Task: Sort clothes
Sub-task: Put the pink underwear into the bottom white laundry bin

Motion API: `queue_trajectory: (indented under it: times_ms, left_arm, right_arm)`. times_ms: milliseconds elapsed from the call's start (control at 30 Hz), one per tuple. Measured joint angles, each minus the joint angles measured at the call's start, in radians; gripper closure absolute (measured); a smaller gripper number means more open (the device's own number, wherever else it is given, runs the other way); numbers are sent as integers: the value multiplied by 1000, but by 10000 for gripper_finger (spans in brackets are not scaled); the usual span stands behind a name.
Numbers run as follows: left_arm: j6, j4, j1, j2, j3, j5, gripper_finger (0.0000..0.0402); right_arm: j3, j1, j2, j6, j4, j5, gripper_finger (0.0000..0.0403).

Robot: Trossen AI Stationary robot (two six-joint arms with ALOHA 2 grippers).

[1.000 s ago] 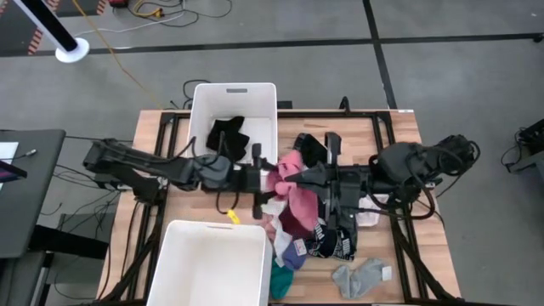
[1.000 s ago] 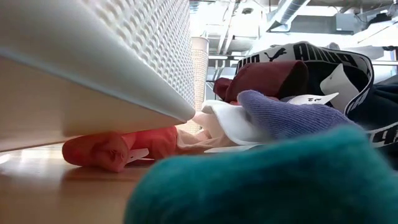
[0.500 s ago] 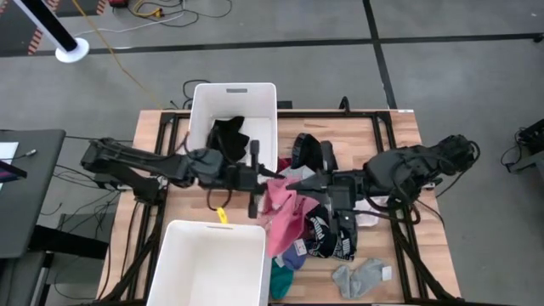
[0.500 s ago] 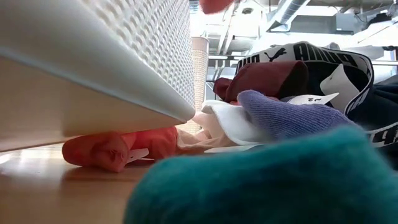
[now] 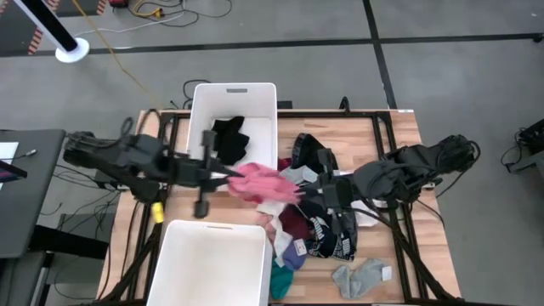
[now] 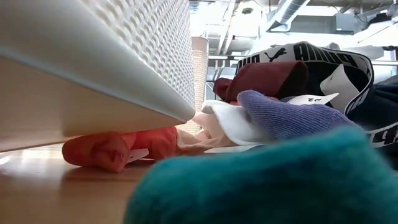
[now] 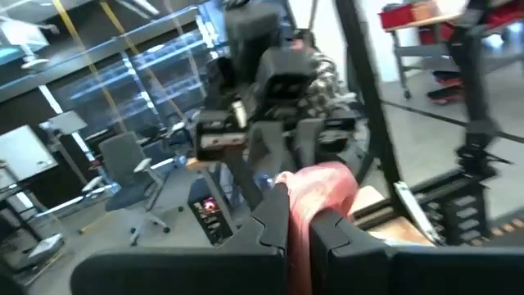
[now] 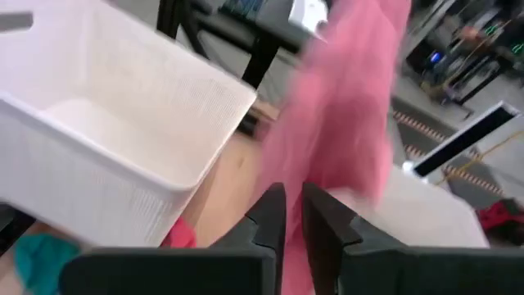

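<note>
Your left gripper (image 5: pixel 228 175) is clamped shut on one end of a pink garment (image 5: pixel 263 183), holding it above the table's middle, just in front of the far white bin (image 5: pixel 234 93). In the left wrist view the two dark fingers (image 7: pixel 274 217) pinch a fold of that pink cloth (image 7: pixel 321 187) between them.

Moving right, the pink garment stretches across from your left gripper toward your right gripper (image 5: pixel 325 192), which sits just past the cloth's other end, over the pile. The right wrist view shows the pink fabric (image 8: pixel 340 115) hanging right in front of that gripper, its fingers (image 8: pixel 267 215) standing a narrow gap apart; whether they grip the cloth you cannot tell.

The far bin holds a black garment (image 5: pixel 228 134). The near white bin (image 5: pixel 212 263) sits at the table's front, left of centre. The remaining clothes (image 5: pixel 310 229) lie heaped on the wooden table (image 5: pixel 399 144) right of the near bin: maroon, black-and-white, blue and teal pieces, with a grey sock (image 5: pixel 361 276) apart at the front right.

The low view shows the near bin's wall (image 6: pixel 112 56) close up, an orange-red garment (image 6: pixel 118 148) beside it, and blue (image 6: pixel 286 115) and teal (image 6: pixel 261 186) cloth.
</note>
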Motion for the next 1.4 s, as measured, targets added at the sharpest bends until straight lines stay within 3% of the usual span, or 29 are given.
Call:
queue_trajectory:
  times_ms: [367,600,1133,1400]
  left_arm:
    - [115,-66,-267,-158,29,7,401]
    - [101,-161,-367,-177,30,-13,401]
    - [-343,-636,-415,37,29,-22,401]
    - [-566,-778,-444,141,10,11,401]
  right_arm:
    - [-1,-1,0,131,-174,0,330]
    - [-20,17,0,262,-288,0,330]
    - [-164,82,0,392,-290,1,330]
    - [-226,98,0,398,-260,1,330]
